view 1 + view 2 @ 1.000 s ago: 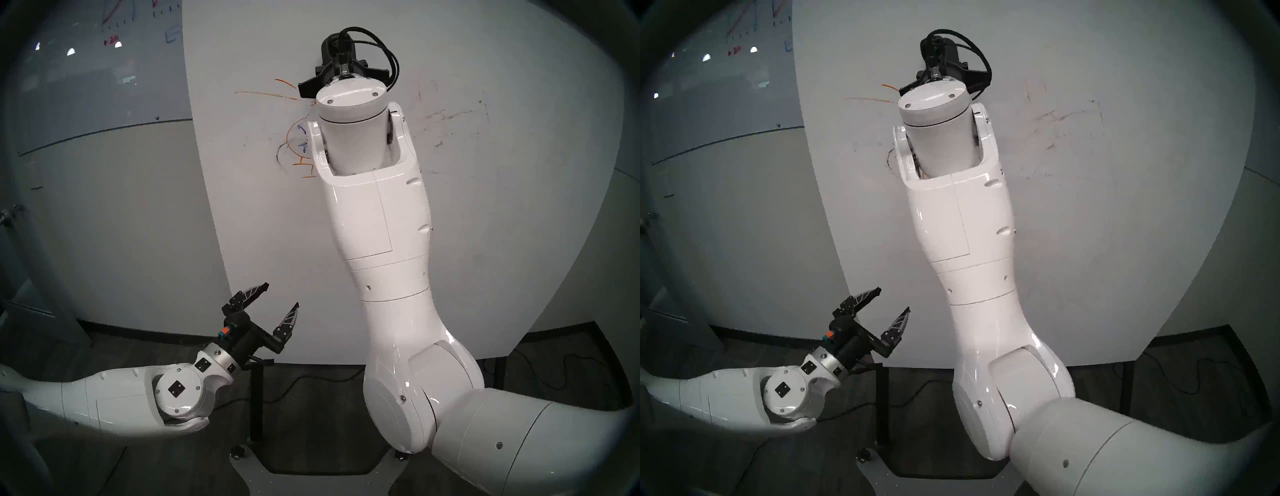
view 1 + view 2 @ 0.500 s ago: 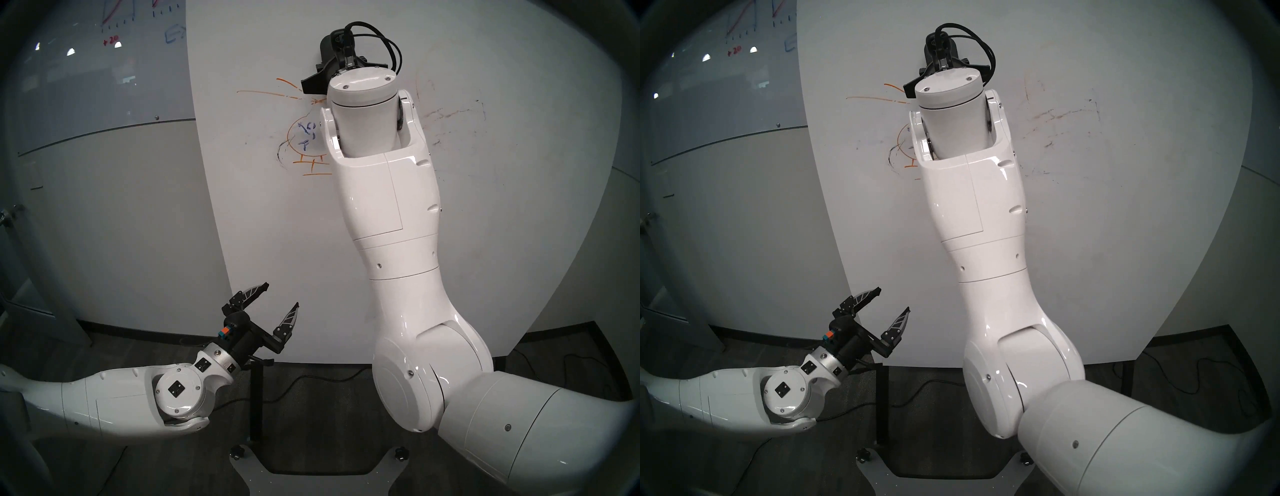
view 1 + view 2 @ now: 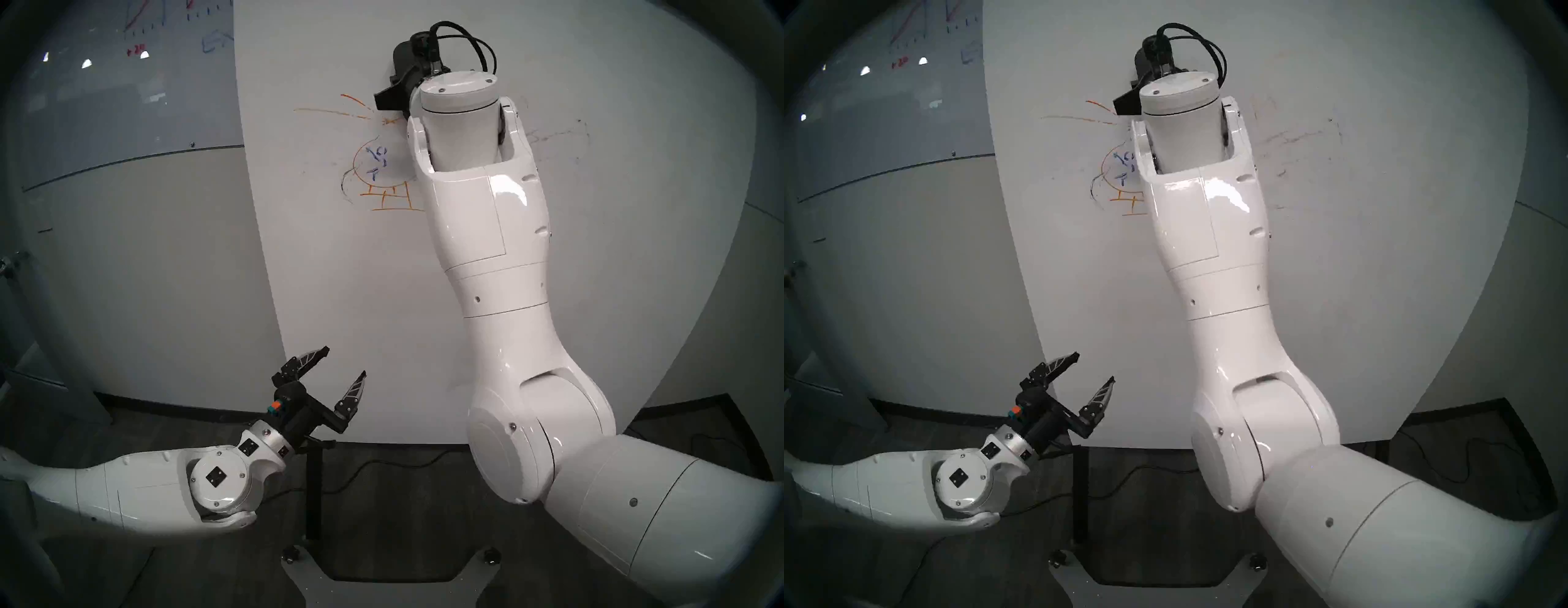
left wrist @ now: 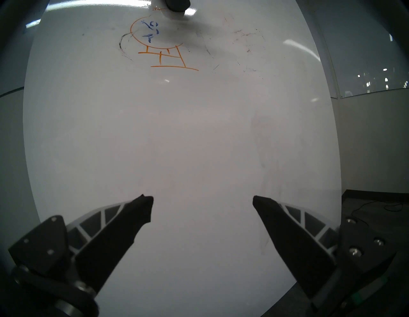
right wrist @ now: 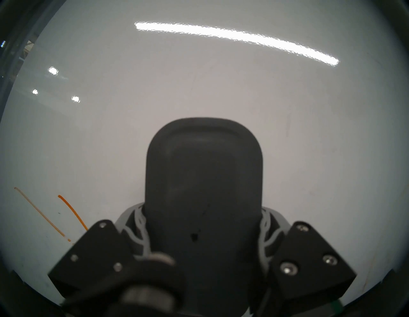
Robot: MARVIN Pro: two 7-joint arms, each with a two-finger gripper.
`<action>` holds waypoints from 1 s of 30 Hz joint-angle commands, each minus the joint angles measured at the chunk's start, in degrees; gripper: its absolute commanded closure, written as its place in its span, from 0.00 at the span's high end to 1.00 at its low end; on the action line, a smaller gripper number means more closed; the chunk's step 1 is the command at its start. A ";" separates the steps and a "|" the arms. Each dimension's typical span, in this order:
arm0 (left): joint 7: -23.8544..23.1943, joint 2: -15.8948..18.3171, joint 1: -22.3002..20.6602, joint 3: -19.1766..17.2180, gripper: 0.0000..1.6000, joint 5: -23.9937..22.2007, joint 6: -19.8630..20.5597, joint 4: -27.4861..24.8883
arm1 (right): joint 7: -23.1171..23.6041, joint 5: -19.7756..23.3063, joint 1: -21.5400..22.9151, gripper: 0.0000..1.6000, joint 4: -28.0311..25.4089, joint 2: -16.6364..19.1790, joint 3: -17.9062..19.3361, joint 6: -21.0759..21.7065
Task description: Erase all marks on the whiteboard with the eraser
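**A:** Dark wood-plank floor (image 3: 403, 488), then the idle left gripper (image 3: 343, 361) low, fingers spread apart, nothing in it.

**B:** Yep. Further up, right gripper (image 5: 203, 234) clamps the dark grey oblong eraser (image 5: 203, 177) on the big glossy white whiteboard (image 3: 339, 276), just above the orange helicopter drawing (image 3: 382, 187).

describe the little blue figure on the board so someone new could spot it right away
Start at the big white whiteboard and find the orange helicopter drawing left of the raised right arm. Inside its round orange outline sits the blue stick figure, the only blue ink among orange lines and black scribbles.

Right claw (image 5: 204, 239) raised and clamped; left claw (image 3: 344, 361) low, spread.
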 commanded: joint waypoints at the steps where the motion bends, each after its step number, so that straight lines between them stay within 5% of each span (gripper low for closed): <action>1: 0.12 0.12 -0.42 -0.53 1.00 -0.13 -0.51 -0.59 | -0.08 0.67 3.79 0.00 5.17 0.10 3.00 2.65; 2: 0.12 0.12 -0.42 -0.53 1.00 -0.13 -0.50 -0.59 | -0.66 0.79 4.22 0.00 5.43 -0.49 3.65 3.77; 3: 0.12 0.12 -0.42 -0.53 1.00 -0.13 -0.50 -0.59 | -0.60 1.11 4.57 0.17 5.75 -0.54 4.06 3.82; 4: 0.12 0.12 -0.42 -0.53 1.00 -0.13 -0.50 -0.59 | 0.06 1.40 4.71 0.21 5.82 -0.08 4.11 3.23; 5: 0.12 0.12 -0.42 -0.53 1.00 -0.13 -0.50 -0.59 | -0.28 1.54 4.89 0.00 5.93 -0.31 4.55 3.76; 30: 0.12 0.12 -0.42 -0.53 1.00 -0.13 -0.51 -0.60 | -1.51 -0.82 4.62 0.00 6.21 1.20 2.22 2.36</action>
